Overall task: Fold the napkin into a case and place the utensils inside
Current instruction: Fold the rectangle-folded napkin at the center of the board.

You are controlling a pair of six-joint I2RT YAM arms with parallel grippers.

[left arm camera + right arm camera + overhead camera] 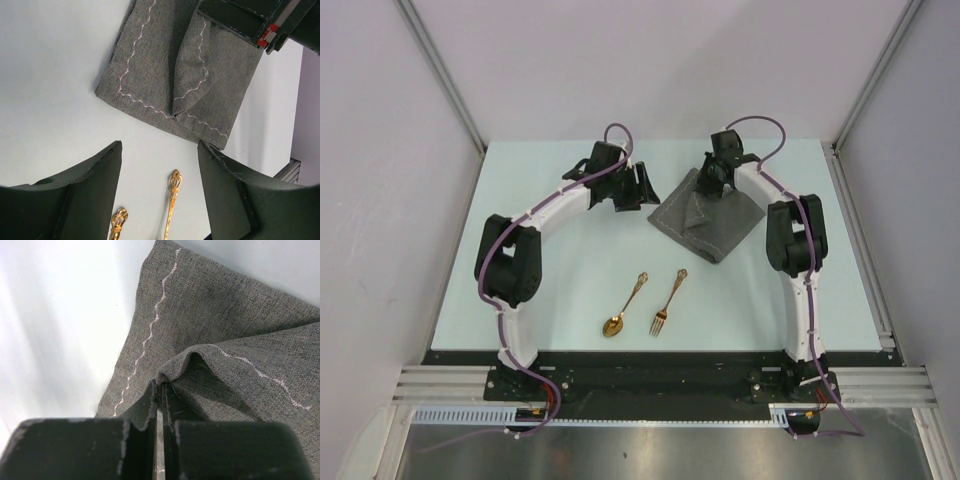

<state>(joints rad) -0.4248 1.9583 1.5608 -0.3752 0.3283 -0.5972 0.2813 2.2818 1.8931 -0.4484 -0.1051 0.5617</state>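
Note:
The dark grey napkin (pixel 705 218) lies partly folded at the back right of the table, with a raised flap. My right gripper (pixel 712 185) is shut on the flap's edge (pixel 172 372) and holds it up off the layer below. My left gripper (pixel 632 190) is open and empty, hovering just left of the napkin (pixel 170 75). The gold spoon (pixel 623 308) and gold fork (pixel 668 302) lie side by side near the front middle of the table. Their ornate handle ends show between my left fingers, the fork handle (pixel 173 197) and the spoon handle (pixel 118 222).
The pale table top (pixel 570 290) ends at a dark front rail (pixel 650 357). White walls stand at the back and sides. A metal rail (pixel 860 240) runs along the table's right edge.

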